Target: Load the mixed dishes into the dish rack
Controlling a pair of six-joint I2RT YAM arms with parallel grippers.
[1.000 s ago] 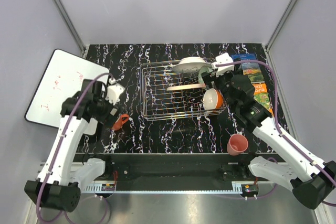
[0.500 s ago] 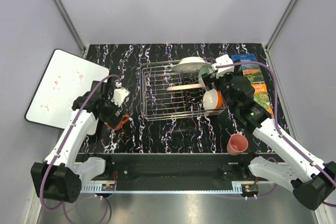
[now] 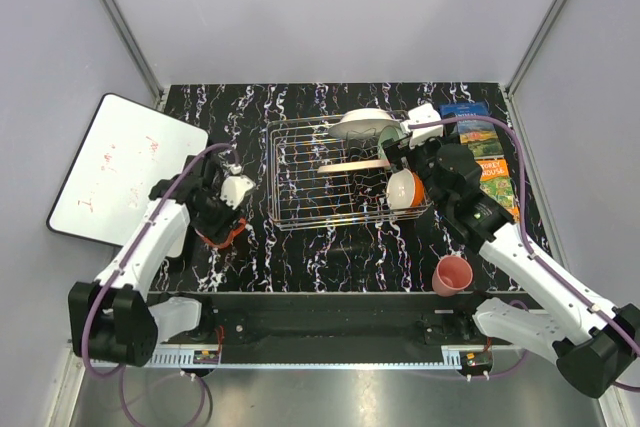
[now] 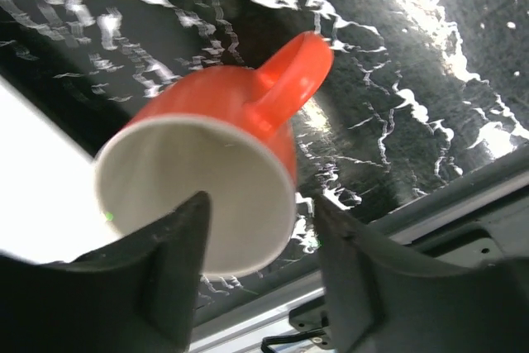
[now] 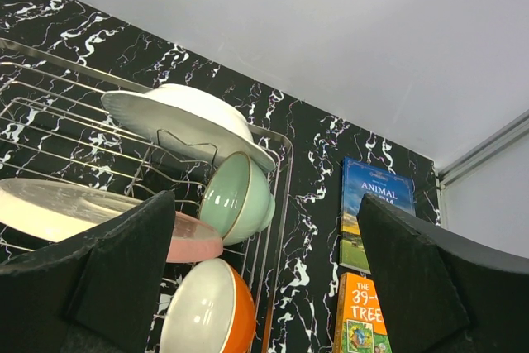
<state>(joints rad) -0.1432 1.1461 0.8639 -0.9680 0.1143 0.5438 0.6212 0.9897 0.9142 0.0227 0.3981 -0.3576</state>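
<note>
Mug (image 3: 227,233) left of rack (image 3: 300,175), cup (image 3: 452,275) front right, books (image 3: 481,139) right, board (image 3: 120,162) far left.

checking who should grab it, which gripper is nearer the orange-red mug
Left. The left gripper straddles the orange-red mug's rim wall, a finger on each side; the right gripper hovers far off at the right end of the dish rack.

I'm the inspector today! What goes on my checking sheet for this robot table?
Surface: black marbled table.
Job's things: white plate, pink-and-cream plate, mint-green bowl and orange bowl in the dish rack; orange-red mug and pink cup outside it.
Clutter: two books right of the rack; white board at left.
Grippers: left gripper open around the mug's rim; right gripper open above the rack.
Cables: purple cables along both arms.
Surroundings: grey walls.
</note>
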